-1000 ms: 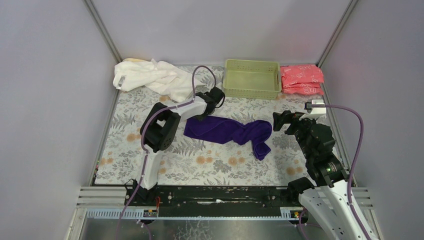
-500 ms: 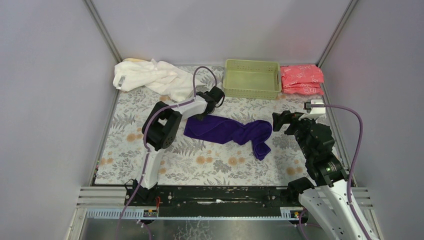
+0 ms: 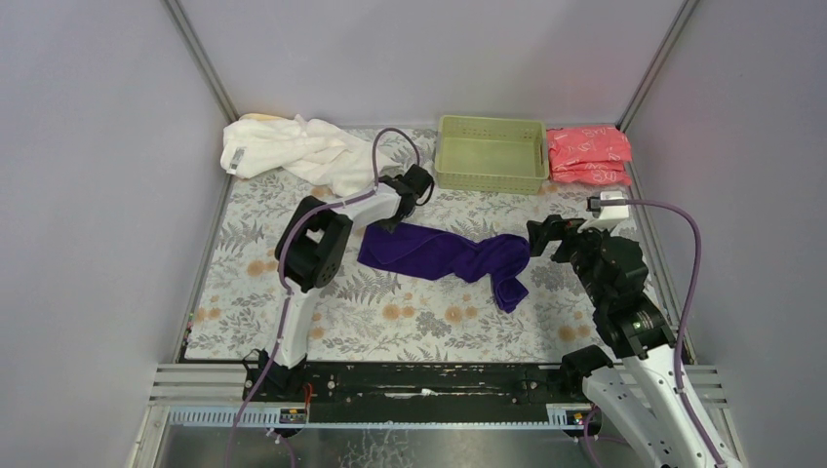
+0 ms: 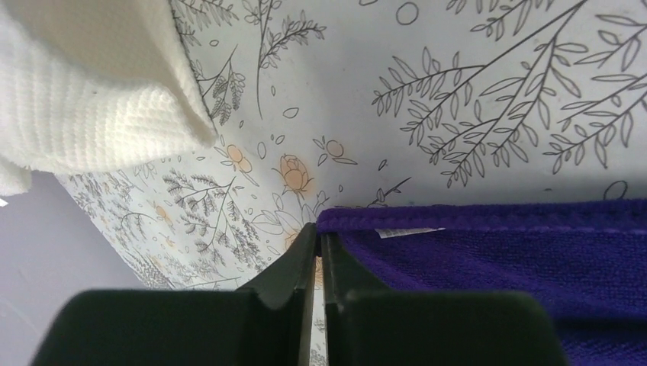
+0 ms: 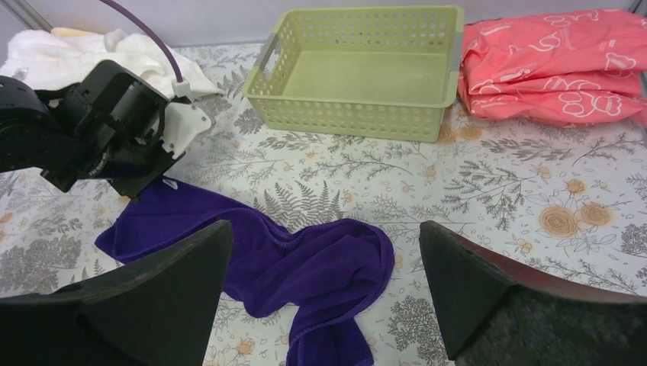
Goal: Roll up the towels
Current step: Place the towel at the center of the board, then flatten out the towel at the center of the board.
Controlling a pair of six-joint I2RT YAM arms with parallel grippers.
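The dark purple towel (image 3: 444, 255) lies crumpled lengthwise in the middle of the floral mat, its right end folded toward me. My left gripper (image 3: 383, 226) is shut on its far left corner (image 4: 336, 219), low on the mat. My right gripper (image 3: 542, 235) is open and empty, hovering just right of the towel's right end (image 5: 320, 267). The large white towel (image 3: 293, 151) lies bunched at the back left, and its edge shows in the left wrist view (image 4: 91, 99). A bit of the pale yellow towel (image 3: 258, 118) peeks out behind it.
A light green plastic basket (image 3: 491, 174) stands at the back centre, empty in the right wrist view (image 5: 351, 118). Pink-red wrapped packets (image 3: 587, 154) are stacked at the back right. Grey walls close in on both sides and at the back.
My left gripper has shifted slightly toward the back left at the purple towel's corner. My right gripper has edged a little to the left. The towels lie much as before.
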